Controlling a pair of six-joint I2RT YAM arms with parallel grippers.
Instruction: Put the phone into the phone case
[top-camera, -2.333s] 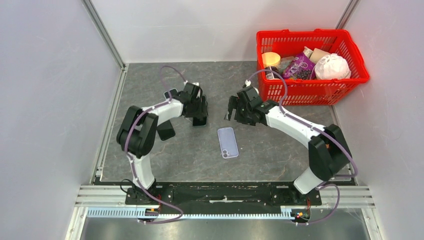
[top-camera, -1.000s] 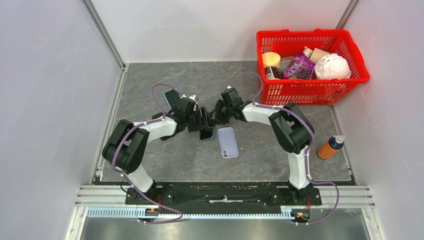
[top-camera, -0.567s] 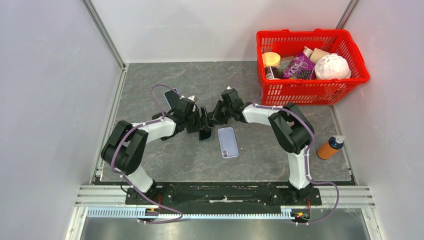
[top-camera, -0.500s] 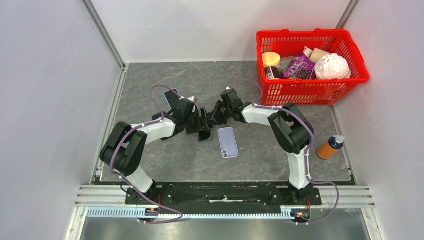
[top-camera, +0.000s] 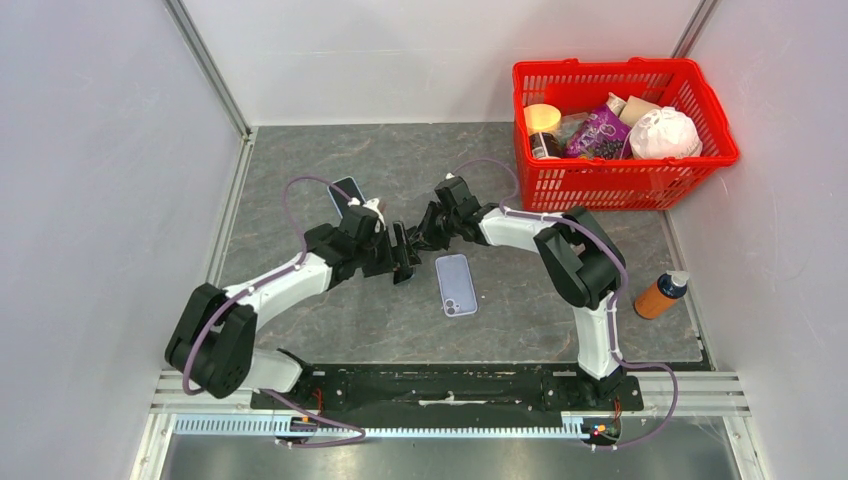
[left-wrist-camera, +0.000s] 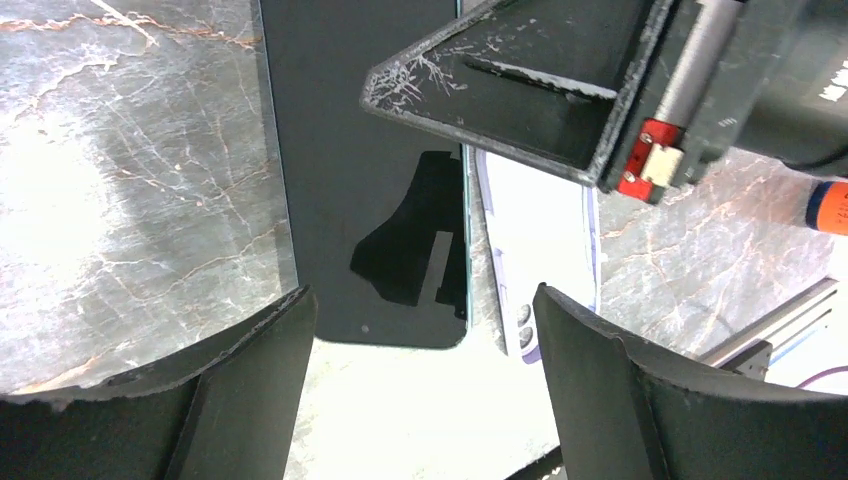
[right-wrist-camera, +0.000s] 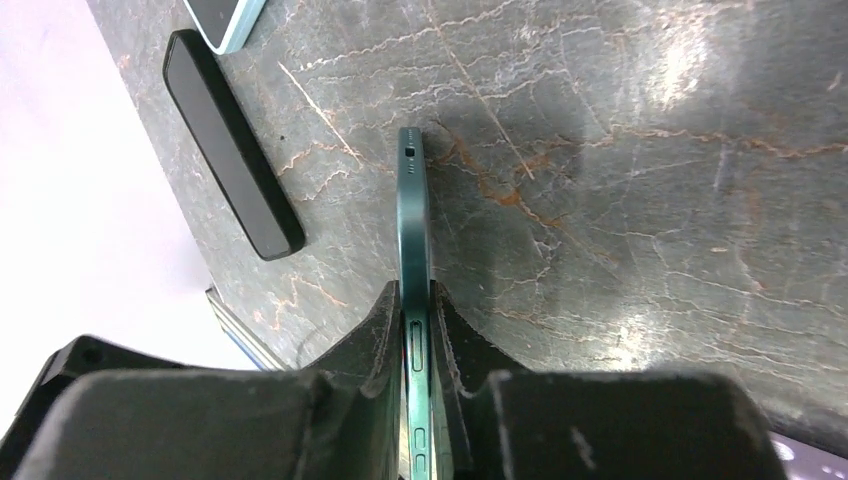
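Phone (right-wrist-camera: 412, 190) held on edge, clenched in right tool (right-wrist-camera: 415, 297); left tool (left-wrist-camera: 418, 300) released, straddling it. Likely regrasp step; next, line it up over case (top-camera: 456, 284) nearby.

1. A grey marbled tabletop (top-camera: 330, 310) with pale veins; rust-brown streaks show in the wrist views.
2. Plain white panels close three sides: left wall (top-camera: 100, 200); back wall (top-camera: 430, 50); right wall (top-camera: 790, 250).
3. An aluminium post (top-camera: 205, 65) rises in each back corner; a slotted rail (top-camera: 450, 425) runs along the near edge.
4. Light is even; white glare (left-wrist-camera: 50, 190) pools on the stone in the left wrist view.
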